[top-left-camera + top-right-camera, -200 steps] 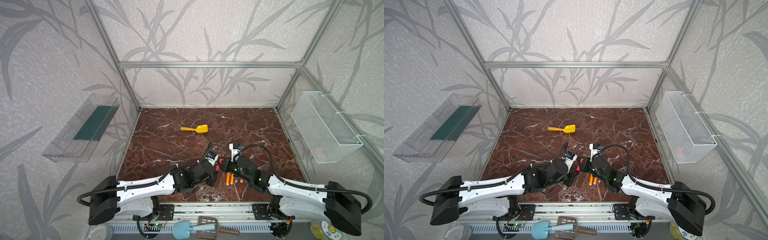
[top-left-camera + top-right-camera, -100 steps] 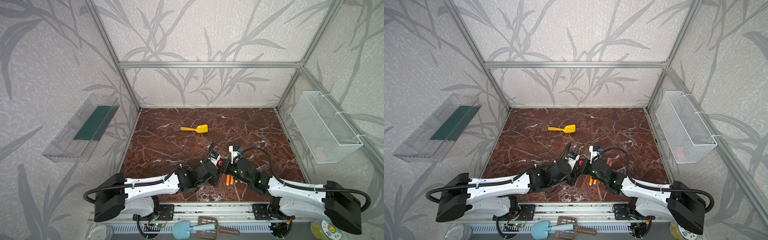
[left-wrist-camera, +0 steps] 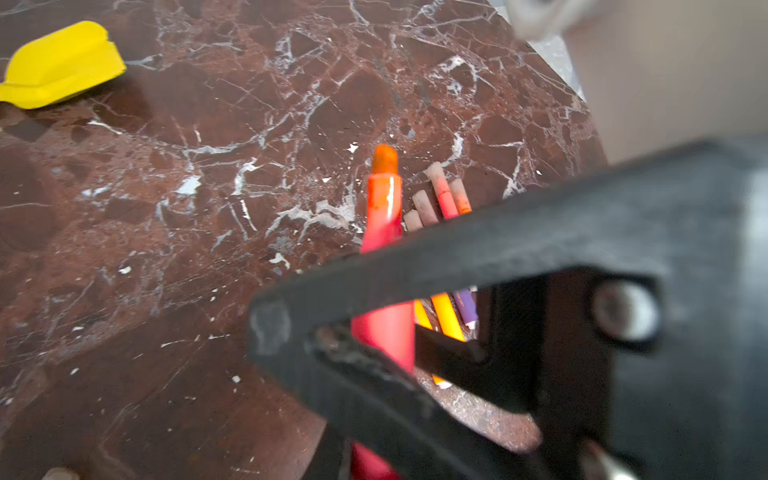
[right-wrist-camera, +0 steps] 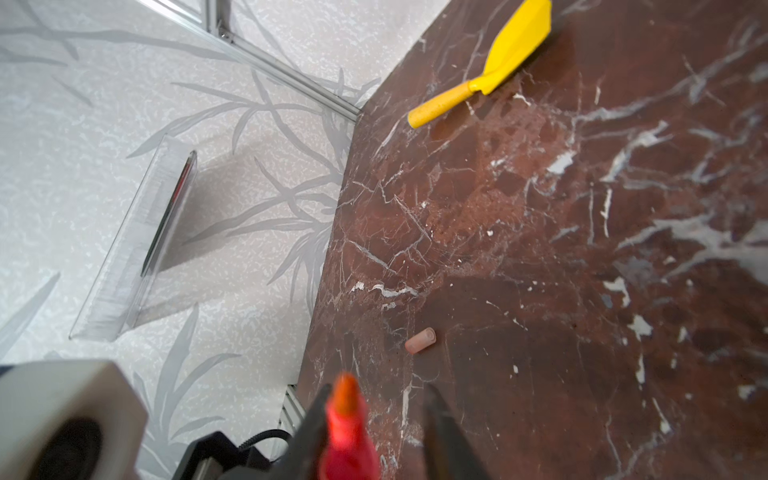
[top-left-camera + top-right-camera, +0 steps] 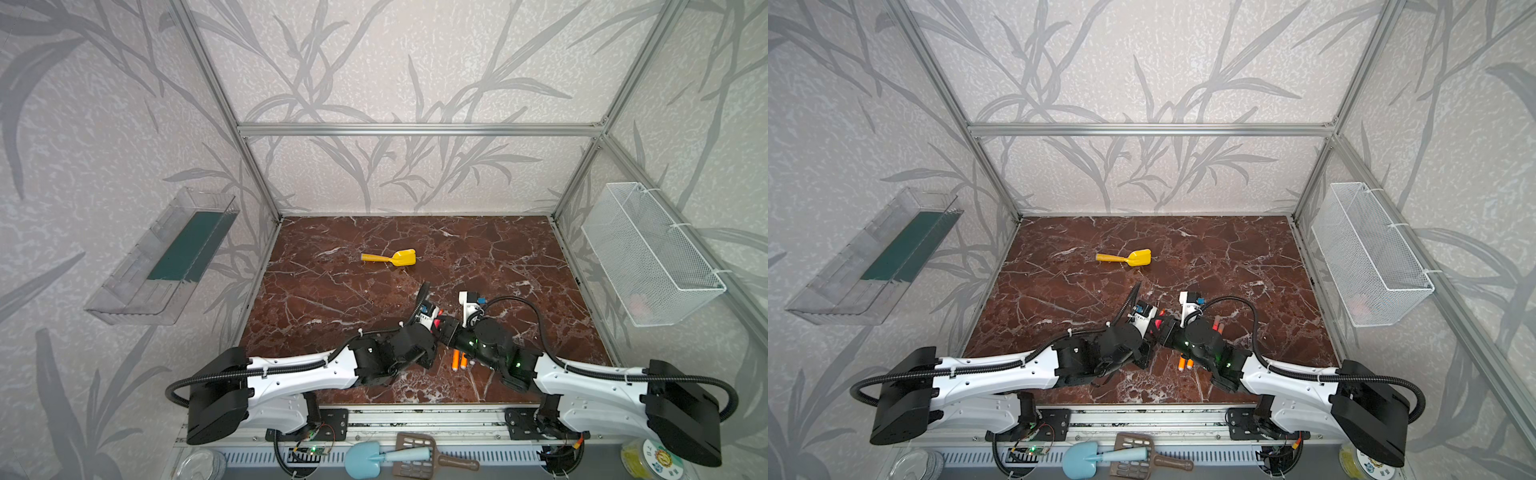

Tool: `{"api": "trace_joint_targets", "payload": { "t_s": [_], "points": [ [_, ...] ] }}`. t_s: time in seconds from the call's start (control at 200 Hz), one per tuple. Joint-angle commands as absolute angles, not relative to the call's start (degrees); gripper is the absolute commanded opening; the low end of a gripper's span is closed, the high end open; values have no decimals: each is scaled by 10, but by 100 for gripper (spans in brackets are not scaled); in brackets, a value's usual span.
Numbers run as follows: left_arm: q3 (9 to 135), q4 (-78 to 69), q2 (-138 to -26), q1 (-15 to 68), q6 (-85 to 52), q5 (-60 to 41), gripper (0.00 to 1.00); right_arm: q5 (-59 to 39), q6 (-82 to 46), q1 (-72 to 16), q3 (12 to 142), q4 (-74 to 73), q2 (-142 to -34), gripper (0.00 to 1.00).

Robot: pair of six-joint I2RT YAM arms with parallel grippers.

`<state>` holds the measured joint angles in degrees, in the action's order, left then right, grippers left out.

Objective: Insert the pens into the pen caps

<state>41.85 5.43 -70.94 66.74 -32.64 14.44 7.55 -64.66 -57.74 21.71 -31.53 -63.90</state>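
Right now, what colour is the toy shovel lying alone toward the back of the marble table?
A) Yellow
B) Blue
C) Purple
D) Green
A: the toy shovel on the dark red marble table is plainly yellow in both top views, and both wrist views show it the same colour.

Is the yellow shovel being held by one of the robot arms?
No, the yellow shovel lies alone on the marble table, far from both arms.
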Motion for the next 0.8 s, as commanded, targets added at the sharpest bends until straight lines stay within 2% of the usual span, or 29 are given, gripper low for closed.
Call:
{"api": "trace_joint_targets", "payload": {
  "t_s": [0.0,0.19,0.36,0.555,0.795],
  "points": [
    [406,119,-652,622,-360,204,0,113,-616,-583,222,-226,-614,50],
    [381,280,-514,478,-366,210,0,154,-589,-612,242,-134,-614,55],
    [373,405,-416,356,-354,270,0,190,-554,-650,313,-65,-690,57],
    [324,375,-402,321,-356,280,0,175,-511,-665,431,-7,-837,57],
    [304,368,-351,320,-352,278,0,148,-467,-674,588,70,-1016,57]
  ]
}}
